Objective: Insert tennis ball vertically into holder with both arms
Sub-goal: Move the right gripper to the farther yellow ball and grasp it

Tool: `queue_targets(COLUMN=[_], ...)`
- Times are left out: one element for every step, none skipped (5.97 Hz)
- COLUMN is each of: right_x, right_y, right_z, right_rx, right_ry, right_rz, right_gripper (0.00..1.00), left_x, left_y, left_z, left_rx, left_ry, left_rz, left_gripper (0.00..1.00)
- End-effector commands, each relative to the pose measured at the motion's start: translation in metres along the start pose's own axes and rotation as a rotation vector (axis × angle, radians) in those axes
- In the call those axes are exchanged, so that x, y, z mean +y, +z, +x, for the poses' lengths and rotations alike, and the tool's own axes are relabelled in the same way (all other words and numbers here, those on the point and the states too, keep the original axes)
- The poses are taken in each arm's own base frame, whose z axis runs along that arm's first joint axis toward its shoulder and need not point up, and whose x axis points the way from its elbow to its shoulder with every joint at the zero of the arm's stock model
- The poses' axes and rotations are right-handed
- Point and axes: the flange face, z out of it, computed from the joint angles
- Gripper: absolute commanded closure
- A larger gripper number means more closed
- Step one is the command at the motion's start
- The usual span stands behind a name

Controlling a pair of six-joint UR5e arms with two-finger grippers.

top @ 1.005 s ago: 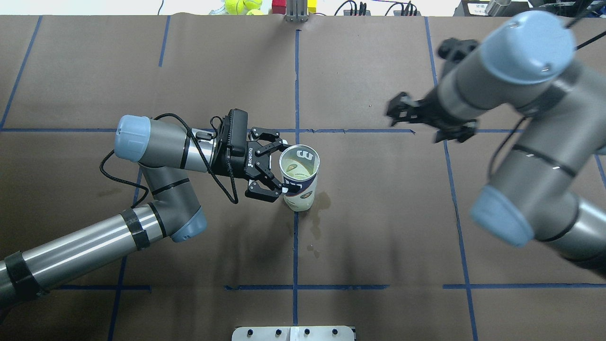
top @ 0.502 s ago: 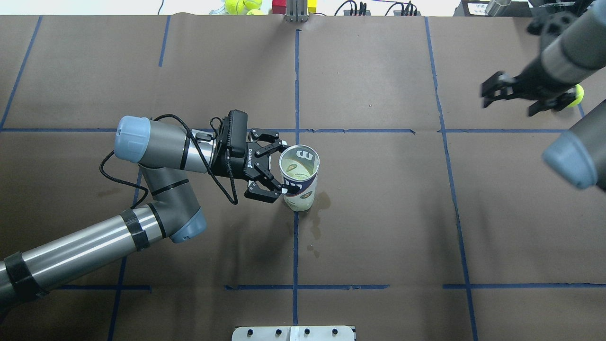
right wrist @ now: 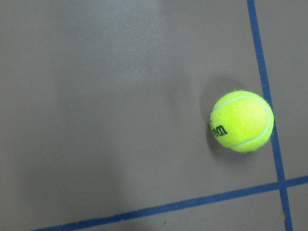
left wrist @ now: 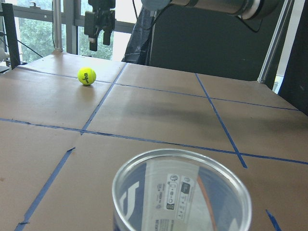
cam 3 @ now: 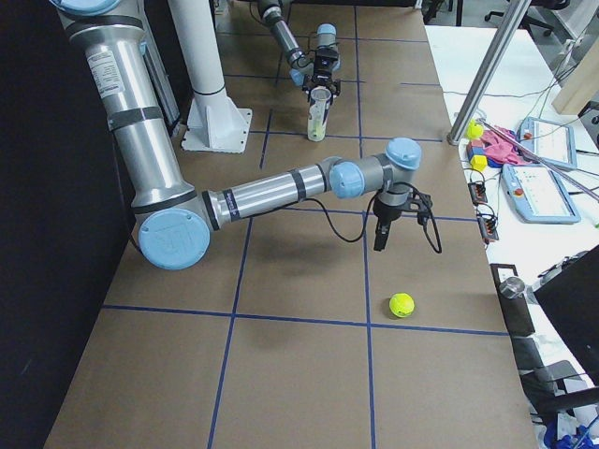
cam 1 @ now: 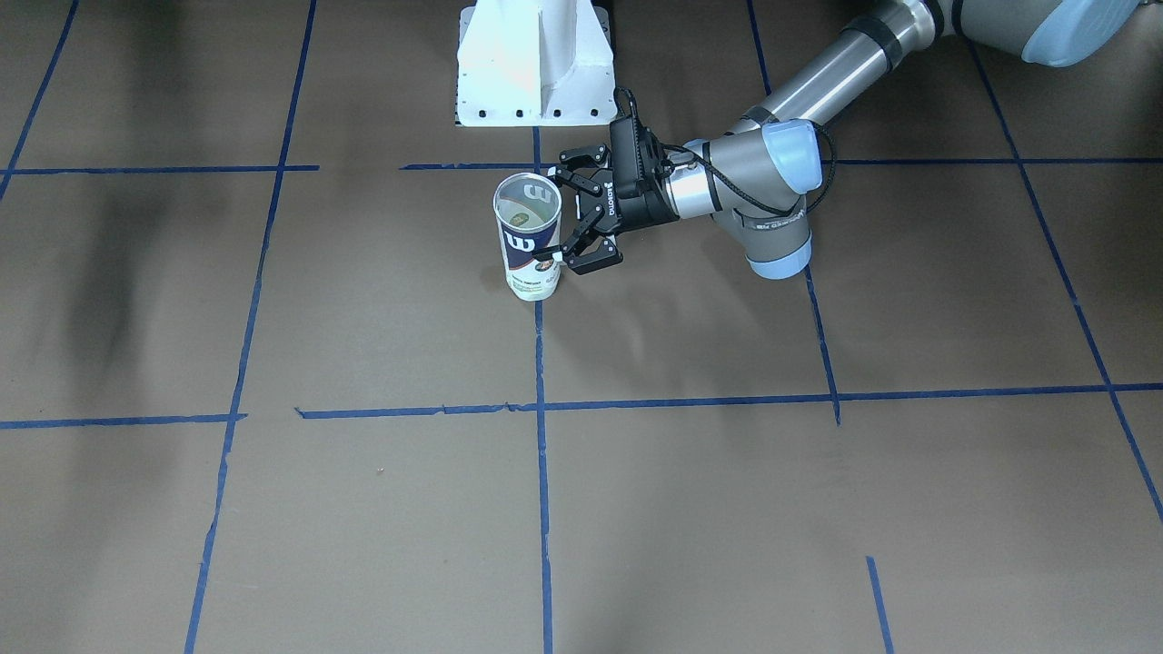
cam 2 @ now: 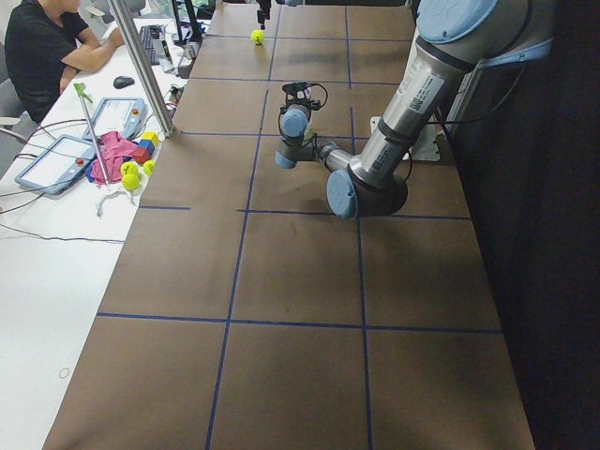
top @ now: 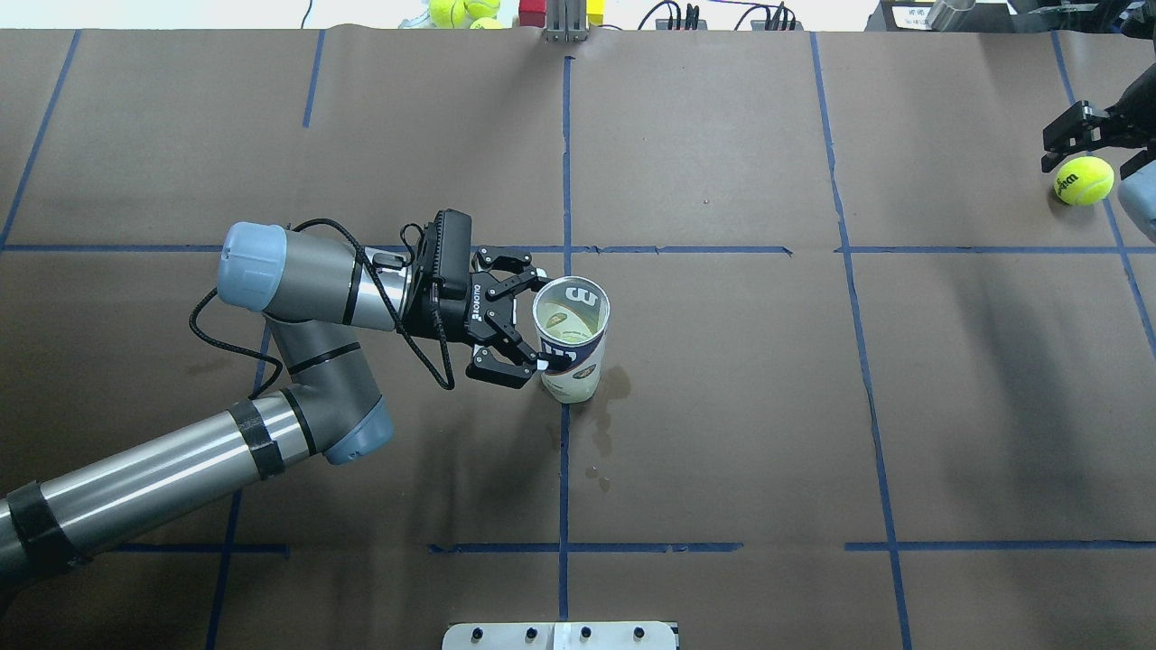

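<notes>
The holder [top: 571, 348] stands upright near the table's middle, mouth up. It also shows in the front view [cam 1: 529, 241], the right exterior view [cam 3: 319, 112] and close up in the left wrist view [left wrist: 182, 192]. My left gripper [top: 540, 318] has a finger on each side of the holder near its mouth and grips it [cam 1: 571, 213]. The tennis ball [top: 1084, 180] lies on the table at the far right, also in the right wrist view [right wrist: 242, 121]. My right gripper [top: 1088, 149] hangs open above the tennis ball and does not touch it [left wrist: 98, 44].
Spare tennis balls [top: 452, 11] and coloured blocks lie beyond the table's far edge. The white pedestal [cam 1: 531, 64] stands at the robot's side. A faint stain [top: 616, 384] marks the paper by the holder. A person [cam 2: 47, 47] sits at the side desk.
My right arm has swung from the table's middle to the far right and now hangs over the tennis ball. The left arm and the holder have not moved.
</notes>
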Motion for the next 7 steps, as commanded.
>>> queue_targets(right_x=[-0.03,-0.03,-0.032,-0.035,-0.036,-0.047,-0.051], right_y=[0.031,0.038,0.05,0.059,0.068,0.07,0.074], right_z=[0.014,0.024,0.036,0.045,0.059,0.058,0.062], right_rx=[0.007,0.017,0.033,0.035,0.057,0.09,0.119], right_ry=[-0.005,-0.028,-0.031,-0.035,-0.042,-0.039,-0.034], right_rz=[-0.008,-0.021,-0.036,-0.033,-0.031,-0.022,-0.017], right_gripper=[0.01,0.02,0.02,0.02,0.02,0.02,0.02], left_x=[-0.003,-0.001,-0.001,-0.002,-0.002,-0.003,-0.002], left_y=[0.002,0.001,0.002,0.002,0.001,0.002,0.002], left_z=[0.0,-0.002,-0.001,-0.001,-0.002,-0.002,-0.001], left_rx=[-0.001,-0.007,-0.007,-0.007,-0.009,-0.008,-0.007], left_ry=[-0.029,-0.035,-0.038,-0.035,-0.035,-0.036,-0.036], left_rz=[0.0,-0.003,-0.003,-0.002,-0.003,-0.002,-0.003], left_gripper=[0.01,0.01,0.01,0.01,0.01,0.01,0.01])
